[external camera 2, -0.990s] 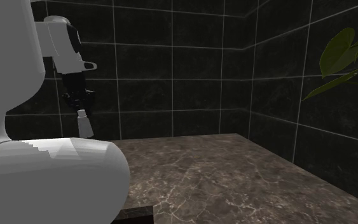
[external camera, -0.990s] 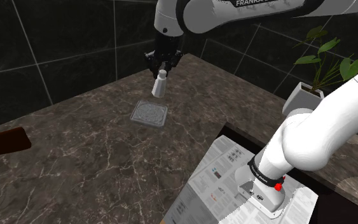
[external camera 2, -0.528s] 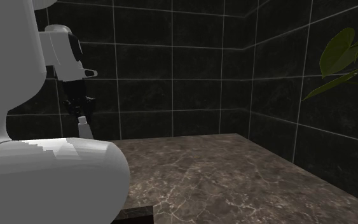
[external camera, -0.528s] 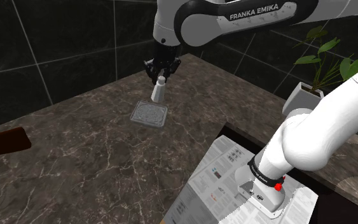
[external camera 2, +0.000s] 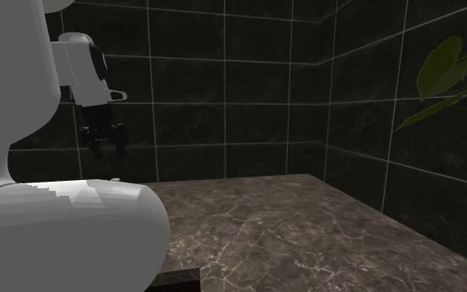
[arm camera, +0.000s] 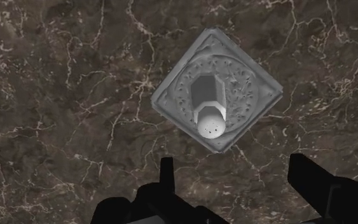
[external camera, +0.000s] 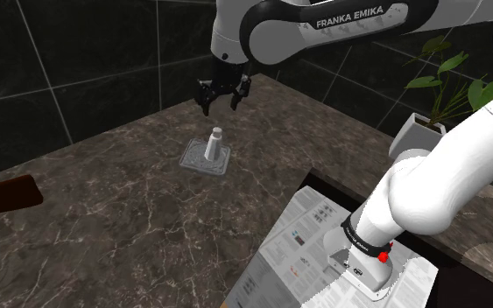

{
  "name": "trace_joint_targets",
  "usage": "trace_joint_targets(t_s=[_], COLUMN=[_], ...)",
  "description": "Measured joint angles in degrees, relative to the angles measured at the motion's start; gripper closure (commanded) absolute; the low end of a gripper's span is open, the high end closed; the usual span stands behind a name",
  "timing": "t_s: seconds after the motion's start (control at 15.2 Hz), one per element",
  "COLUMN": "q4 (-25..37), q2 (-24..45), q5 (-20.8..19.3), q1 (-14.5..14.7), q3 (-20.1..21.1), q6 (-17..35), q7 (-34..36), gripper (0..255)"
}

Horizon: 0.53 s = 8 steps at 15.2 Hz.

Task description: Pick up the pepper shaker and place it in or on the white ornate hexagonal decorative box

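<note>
A pale grey pepper shaker [external camera: 214, 143] stands upright on the flat, ornate grey box [external camera: 193, 158] on the dark marble counter. My black gripper [external camera: 219, 96] hangs a little above it, open, with nothing between its fingers. In the wrist view the shaker's round holed top [arm camera: 210, 123] sits near the box's lower corner, just ahead of the gripper [arm camera: 234, 172], whose fingers stand wide apart. The second exterior view shows the gripper [external camera 2: 105, 143] open against the dark tiled wall.
Dark tiled walls close the counter at the back. A plant [external camera: 450, 79] in a white pot [external camera: 415, 133] stands at the shoulder view's right. The stand [external camera: 323, 236] is covered in newsprint. A dark red-brown object [external camera: 3, 194] lies at the left edge.
The fingers have opened and let go of the shaker. It has come down from the gripper and now stands on the box.
</note>
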Motion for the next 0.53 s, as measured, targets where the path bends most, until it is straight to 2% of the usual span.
trace_joint_targets(t_s=[0.2,0.53], q4=[0.0,4.27], q2=[0.0,-1.93], q5=[0.0,0.9], q1=[0.0,0.4], q3=[0.0,0.26], q6=[0.0,-6.08], q7=[0.0,-0.53], gripper=[0,0])
